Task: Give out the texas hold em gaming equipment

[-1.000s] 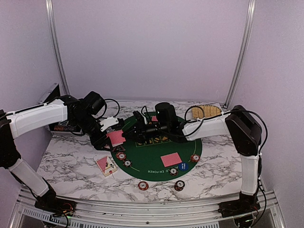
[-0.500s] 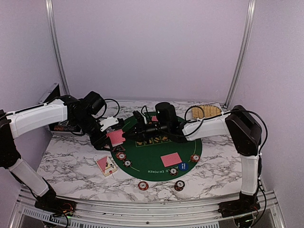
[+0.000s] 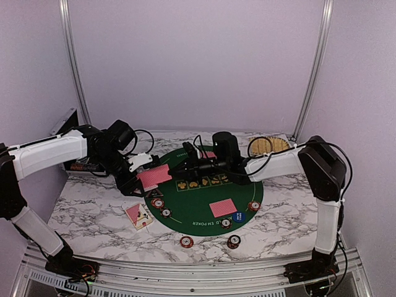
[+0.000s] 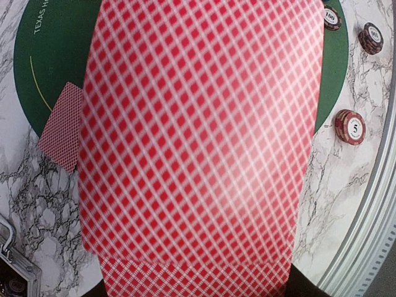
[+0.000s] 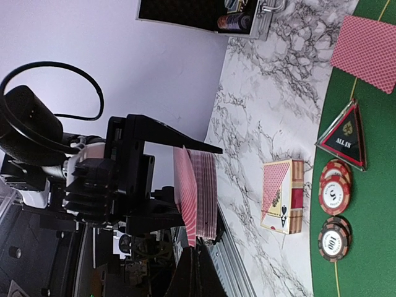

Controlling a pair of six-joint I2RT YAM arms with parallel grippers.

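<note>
Since a second ago the right arm has drawn back to the right, its fingers have closed, and one card now juts out of the deck toward it.

From above, the left gripper [image 3: 147, 179] clamps the deck of red-backed cards [image 3: 154, 176] above the left rim of the green mat [image 3: 192, 207], with its arm reaching in from the left. The right gripper [image 3: 183, 166] has its fingers fully together and meets the jutting card, its forearm stretched low over the mat. A card box [image 3: 137, 215] lies on the marble below the deck, with chip stacks [image 3: 158, 203] beside it.

In the left wrist view the deck fills the frame. A single card [image 4: 62, 127] lies across the mat's edge.

In the right wrist view the front card [image 5: 184, 198] sits offset from the deck, its edge pinched in the camera's own fingers. A triangular button [image 5: 343, 136] lies beyond.
</note>
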